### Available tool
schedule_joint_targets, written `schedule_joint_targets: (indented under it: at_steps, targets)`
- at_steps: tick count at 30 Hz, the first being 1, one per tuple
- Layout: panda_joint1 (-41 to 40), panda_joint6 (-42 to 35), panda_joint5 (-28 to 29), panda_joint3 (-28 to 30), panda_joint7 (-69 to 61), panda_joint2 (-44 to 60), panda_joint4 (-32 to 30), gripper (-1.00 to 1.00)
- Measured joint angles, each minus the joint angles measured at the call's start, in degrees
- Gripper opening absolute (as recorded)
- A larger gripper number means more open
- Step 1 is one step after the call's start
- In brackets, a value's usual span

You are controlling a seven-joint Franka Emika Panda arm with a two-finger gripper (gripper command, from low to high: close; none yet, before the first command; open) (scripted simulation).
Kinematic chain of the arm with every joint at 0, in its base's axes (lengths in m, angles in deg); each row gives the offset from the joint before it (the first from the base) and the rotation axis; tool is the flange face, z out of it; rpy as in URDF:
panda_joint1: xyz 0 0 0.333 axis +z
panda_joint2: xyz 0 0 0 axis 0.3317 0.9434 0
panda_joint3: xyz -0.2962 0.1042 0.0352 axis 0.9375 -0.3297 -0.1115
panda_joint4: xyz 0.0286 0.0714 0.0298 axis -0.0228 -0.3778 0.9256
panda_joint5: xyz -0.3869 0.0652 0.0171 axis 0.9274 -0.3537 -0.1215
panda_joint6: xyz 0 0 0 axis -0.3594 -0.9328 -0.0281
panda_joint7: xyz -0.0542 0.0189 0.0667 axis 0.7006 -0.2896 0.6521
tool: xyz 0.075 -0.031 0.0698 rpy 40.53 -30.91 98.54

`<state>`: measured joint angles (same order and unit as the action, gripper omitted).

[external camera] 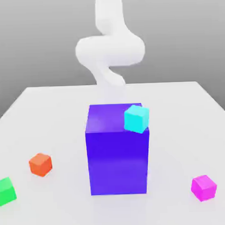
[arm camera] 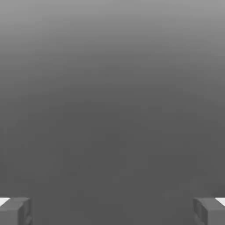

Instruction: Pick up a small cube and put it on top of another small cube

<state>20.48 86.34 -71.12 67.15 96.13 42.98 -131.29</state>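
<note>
A magenta cube sits on a pale tabletop at about four o'clock from the middle of the exterior view, well apart from a tall blue-violet block that stands upright near the center. A bright green cube, the other half of the stacking pair, rests on the same surface at about eight o'clock, partly cut off by the frame's edge at the exterior view's left. The two cubes lie on opposite sides of the block, both apart from it, and neither is stacked. An orange-red cube lies near the green one, at roughly two o'clock from it and not touching it, turned so that a corner edge faces the camera. A cyan cube appears at the block's upper corner, at about one o'clock from the block's middle, overlapping its top edge in the exterior view. Behind the block, toward twelve o'clock, rises the white robot arm, its curved links set against a gray backdrop. In the hand view, the gripper is open, its two fingers wide apart at about seven and five o'clock, with nothing held between them.
</note>
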Motion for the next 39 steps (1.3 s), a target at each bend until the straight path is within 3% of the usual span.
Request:
schedule_joint_targets:
  at_steps: [10, 18, 25, 30, 31, 39]
  targets:
    - [4.03, 9.15, -0.94, -7.72, 4.61, 20.92, -4.48, 0.00]
    - [8.27, 16.35, 2.80, -13.63, 11.43, 37.69, -8.00, 0.00]
    - [14.63, 22.52, 9.31, -13.89, 19.66, 52.70, -10.85, 0.00]
    - [19.44, 29.86, 14.81, -8.83, 24.25, 63.09, -9.27, 0.00]
    - [20.15, 31.02, 15.53, -7.96, 24.80, 64.58, -8.95, -1.00]
    - [19.58, 30.09, 14.97, -8.70, 24.41, 63.32, -9.25, -1.00]
